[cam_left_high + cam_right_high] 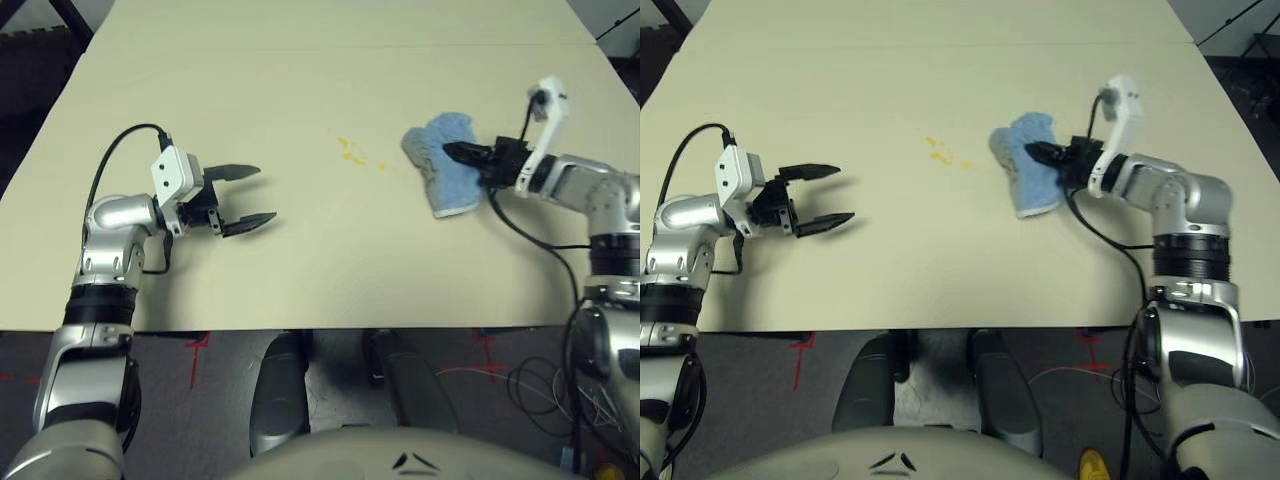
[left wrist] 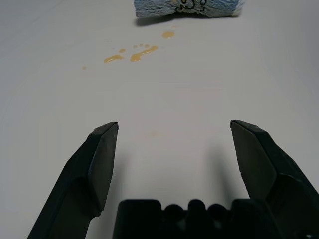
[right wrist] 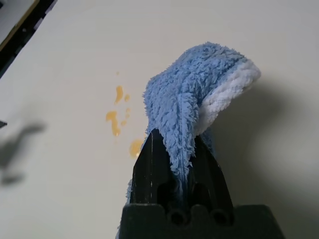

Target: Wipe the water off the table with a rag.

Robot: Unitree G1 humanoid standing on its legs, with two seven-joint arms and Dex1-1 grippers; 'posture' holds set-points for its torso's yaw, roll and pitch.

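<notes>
The right gripper (image 1: 462,153) has its jaws clamped on a fold of the rag (image 1: 440,165), a small light-blue terry cloth with a white edge. In the right wrist view the cloth rises out from between the closed jaws and flops over in a soft hump, so it is clearly limp and light, with no stiffness of its own. The rag sits on the right half of the bench (image 1: 300,270), just beside the water (image 1: 352,152), which lies as a small cluster of yellow-orange drops a little toward the middle of the bench and apart from the cloth.

The left gripper (image 1: 240,200) hovers over the left half of the bench, well apart from both rag and drops, its jaws spread wide and holding nothing.

Judging by how it drapes, the rag will bunch and fold rather than slide flat, so a pinch on a thick gathered fold, as here, looks a sound hold; a grip on a single thin edge would likely let it trail or slip. The nap should soak the drops readily, but only where cloth is pressed down onto the bench, so the loose hanging part needs to be laid over the spill
</notes>
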